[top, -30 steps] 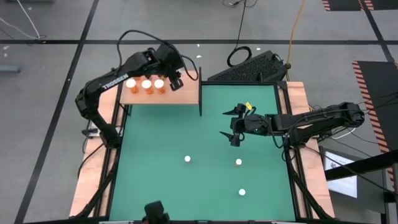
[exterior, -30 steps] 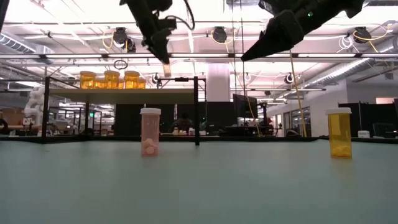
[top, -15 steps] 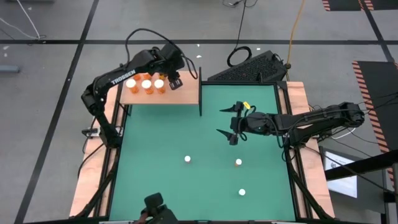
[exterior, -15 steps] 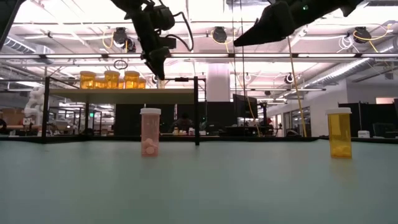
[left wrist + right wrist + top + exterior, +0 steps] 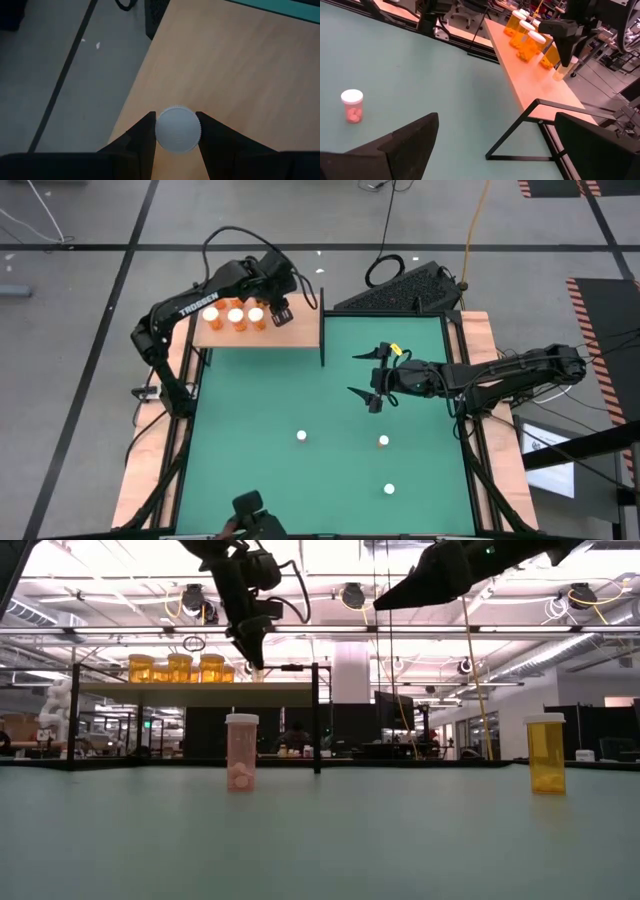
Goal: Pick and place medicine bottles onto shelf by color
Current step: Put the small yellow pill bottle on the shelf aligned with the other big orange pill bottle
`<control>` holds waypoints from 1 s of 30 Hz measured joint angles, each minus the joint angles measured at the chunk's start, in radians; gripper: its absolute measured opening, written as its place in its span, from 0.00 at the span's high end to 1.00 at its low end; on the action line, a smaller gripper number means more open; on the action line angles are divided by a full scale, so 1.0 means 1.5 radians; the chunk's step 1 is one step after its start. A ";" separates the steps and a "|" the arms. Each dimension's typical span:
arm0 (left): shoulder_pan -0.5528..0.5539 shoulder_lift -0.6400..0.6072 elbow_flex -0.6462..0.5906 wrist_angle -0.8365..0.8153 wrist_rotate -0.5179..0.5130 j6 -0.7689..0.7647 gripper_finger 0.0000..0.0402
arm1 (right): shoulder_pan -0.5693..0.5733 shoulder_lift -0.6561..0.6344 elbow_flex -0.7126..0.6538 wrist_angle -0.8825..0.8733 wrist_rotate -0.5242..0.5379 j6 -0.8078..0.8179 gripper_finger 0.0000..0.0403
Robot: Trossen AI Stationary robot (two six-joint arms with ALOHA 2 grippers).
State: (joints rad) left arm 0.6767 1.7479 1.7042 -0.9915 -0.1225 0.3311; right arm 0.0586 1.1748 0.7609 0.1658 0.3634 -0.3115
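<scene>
My left gripper (image 5: 281, 311) hangs over the wooden shelf (image 5: 300, 335) at the table's far left. It is shut on a small pale medicine bottle with a white cap (image 5: 178, 129), just right of three orange bottles (image 5: 235, 315) standing in a row on the shelf. My right gripper (image 5: 353, 375) is open in the air over the green mat's far right part, with nothing between its fingers. On the mat stand a pink bottle (image 5: 241, 752), a yellow-orange bottle (image 5: 546, 753) and a third white-capped bottle (image 5: 389, 489). My left gripper pinches the small bottle between its two fingers at the cap's two opposite sides (image 5: 159, 131). The fingers come from above, slanting down. The bottle stands upright with its pale body (image 5: 562, 71) showing below the fingers over the shelf; whether its base touches the board I cannot tell.
Thin black posts (image 5: 322, 328) frame the shelf, one at its right corner next to the mat. A dark speckled wedge-shaped object lies beyond the mat's far edge. A dark device (image 5: 252, 515) sits at the table's near edge.
My left gripper has come down toward the shelf and a little toward the row of orange bottles, still shut on the small bottle, then kept still. My right gripper has tipped upward a little and stayed open.
</scene>
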 joint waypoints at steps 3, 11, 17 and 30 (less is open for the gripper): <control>0.003 0.000 0.000 0.000 0.000 -0.003 0.67 | 0.000 0.000 0.000 0.000 0.000 0.000 0.03; 0.014 0.000 -0.001 0.009 0.000 -0.003 0.67 | 0.000 0.000 0.000 -0.001 0.000 0.001 0.03; 0.018 0.000 -0.001 0.018 0.016 0.000 0.67 | 0.001 0.000 0.000 -0.001 0.000 0.002 0.03; 0.020 0.018 -0.001 0.022 0.027 0.001 0.67 | 0.003 -0.001 0.000 -0.001 0.000 0.004 0.03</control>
State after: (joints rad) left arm 0.7071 1.7748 1.7023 -0.9592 -0.0827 0.3320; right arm 0.0624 1.1740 0.7609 0.1646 0.3630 -0.3049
